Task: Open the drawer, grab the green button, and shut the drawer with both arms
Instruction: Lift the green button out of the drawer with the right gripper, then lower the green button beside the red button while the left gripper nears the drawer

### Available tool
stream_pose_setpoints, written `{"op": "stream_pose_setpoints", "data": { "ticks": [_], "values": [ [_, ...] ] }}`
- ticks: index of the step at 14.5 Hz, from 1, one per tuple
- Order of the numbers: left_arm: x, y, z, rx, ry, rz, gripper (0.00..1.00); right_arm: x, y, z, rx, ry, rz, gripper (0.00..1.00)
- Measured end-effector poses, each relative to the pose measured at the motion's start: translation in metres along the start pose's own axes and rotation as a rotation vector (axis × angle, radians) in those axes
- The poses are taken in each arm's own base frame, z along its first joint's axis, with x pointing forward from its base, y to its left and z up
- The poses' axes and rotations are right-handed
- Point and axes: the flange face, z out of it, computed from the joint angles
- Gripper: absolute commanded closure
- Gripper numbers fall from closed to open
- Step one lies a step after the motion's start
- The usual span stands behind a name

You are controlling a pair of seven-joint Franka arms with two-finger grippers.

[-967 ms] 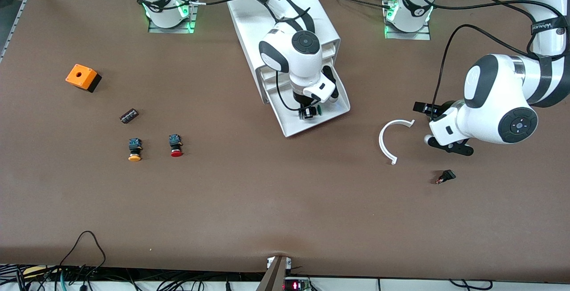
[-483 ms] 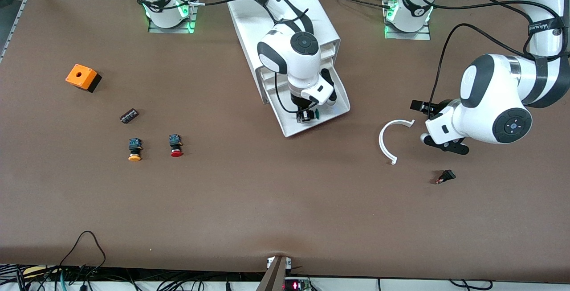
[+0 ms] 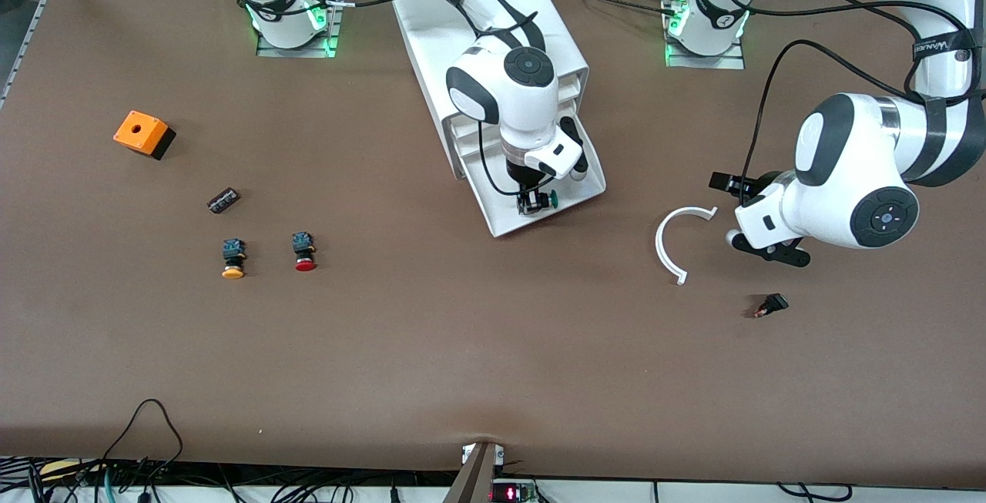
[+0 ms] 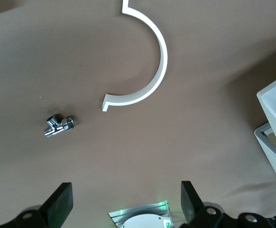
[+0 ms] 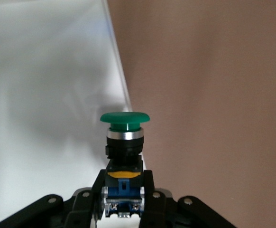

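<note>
**Green button gripped in open bottom drawer; left arm parked**

The right end effector [image 3: 531, 202] is closed tight on the button [image 3: 544, 199], clamped by its black-and-blue body with the green cap [image 5: 125, 119] pointing out past the fingertips. The hold on the squarish body is judged deliberate: flat sides give the pads purchase, while the domed, smooth cap would slip. The button is inside the pulled-out drawer [image 3: 574, 193], directly under the right end effector, near the drawer's front lip; it is held up off the drawer floor. The drawer is the lowest of three in the white cabinet [image 3: 462, 41] and is left pulled out so the reach from above is unobstructed.

The left end effector [image 3: 759, 218] is held fully open and empty, over bare desk [image 3: 493, 349], waiting; it is judged kept clear for the closing push. Just beside it lies a white curved half-ring [image 3: 669, 245], and a small dark connector-like part [image 3: 771, 305] lies near it. A shiny metal fitting [image 4: 58, 125] is seen only in the left wrist view.

Materials: drawer and cabinet are smooth matte white plastic, thin-walled, flat-bottomed. The button has a glossy green mushroom cap, a silver collar, and a yellow detail on a blue block. The desk is covered in matte brown sheet. The half-ring is rigid, flat-sectioned, with squared ends.
</note>
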Motion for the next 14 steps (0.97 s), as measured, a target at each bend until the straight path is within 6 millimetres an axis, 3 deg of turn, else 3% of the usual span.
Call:
{"op": "stream_pose_setpoints", "data": {
  "ticks": [3, 8, 11, 14],
  "values": [
    [-0.001, 0.000, 0.001, -0.002, -0.009, -0.002, 0.00, -0.027, 0.035, -0.021, -0.036, 0.005, 0.083, 0.78],
    [-0.002, 0.004, 0.003, -0.003, -0.022, 0.001, 0.00, -0.113, 0.097, -0.027, -0.095, -0.038, 0.322, 0.78],
    [0.001, 0.021, 0.004, 0.001, -0.024, -0.013, 0.00, -0.153, 0.117, -0.025, -0.107, -0.052, 0.523, 0.78],
    [0.007, 0.046, 0.007, 0.009, -0.012, -0.050, 0.00, -0.195, 0.128, -0.007, -0.092, -0.082, 0.690, 0.78]
  ]
}}
